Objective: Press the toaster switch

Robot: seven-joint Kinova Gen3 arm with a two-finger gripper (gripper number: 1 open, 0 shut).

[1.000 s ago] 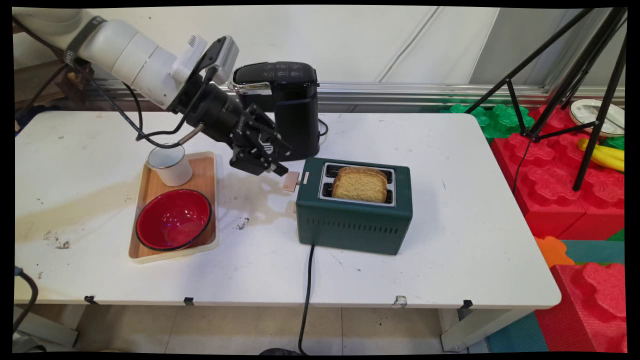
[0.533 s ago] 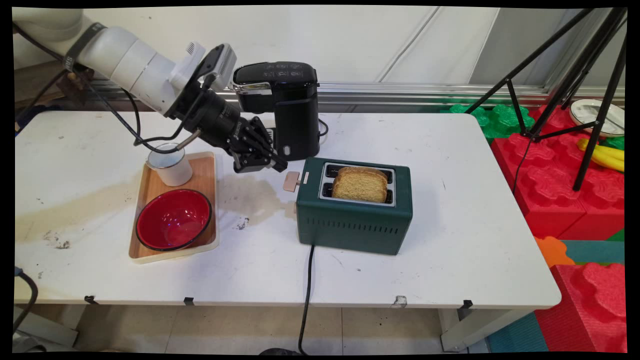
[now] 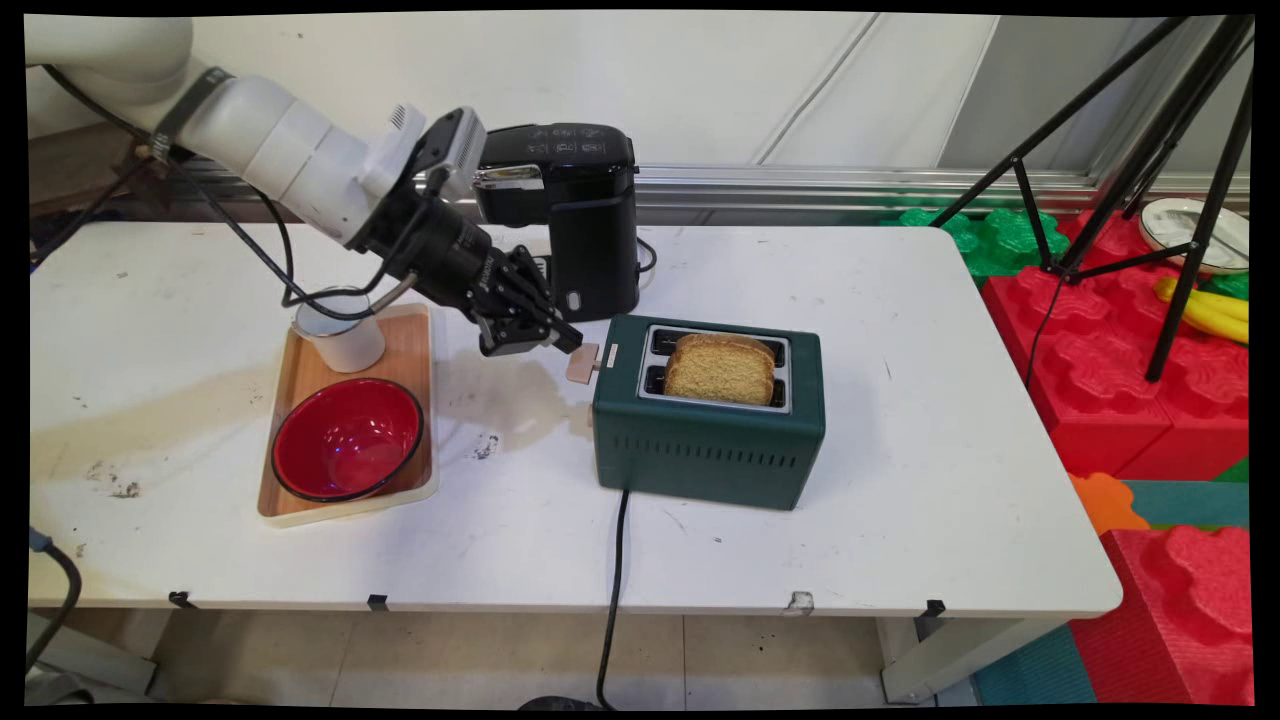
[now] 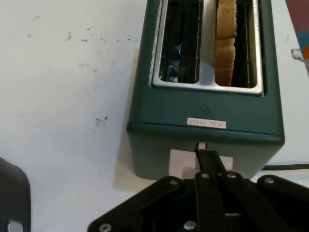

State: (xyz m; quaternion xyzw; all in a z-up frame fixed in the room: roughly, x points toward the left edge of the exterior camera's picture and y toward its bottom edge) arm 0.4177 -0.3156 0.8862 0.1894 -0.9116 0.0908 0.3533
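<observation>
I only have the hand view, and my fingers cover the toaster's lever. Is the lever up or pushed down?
Observer: Main view shows the lever near the top of the toaster end, with the gripper tip at its upper edge. The bread stands out above the slots.
Operator: What is around the arm that I can't see?
Observer: A black coffee machine stands right behind the gripper.
Operator: Anything on the other side?
Observer: Picture-left of the gripper, a wooden tray holds a white mug and a red bowl.

White table (image 3: 880, 300) carries green toaster (image 3: 710, 440), black coffee machine (image 3: 590, 230), wooden tray (image 3: 410, 340); stained.
</observation>
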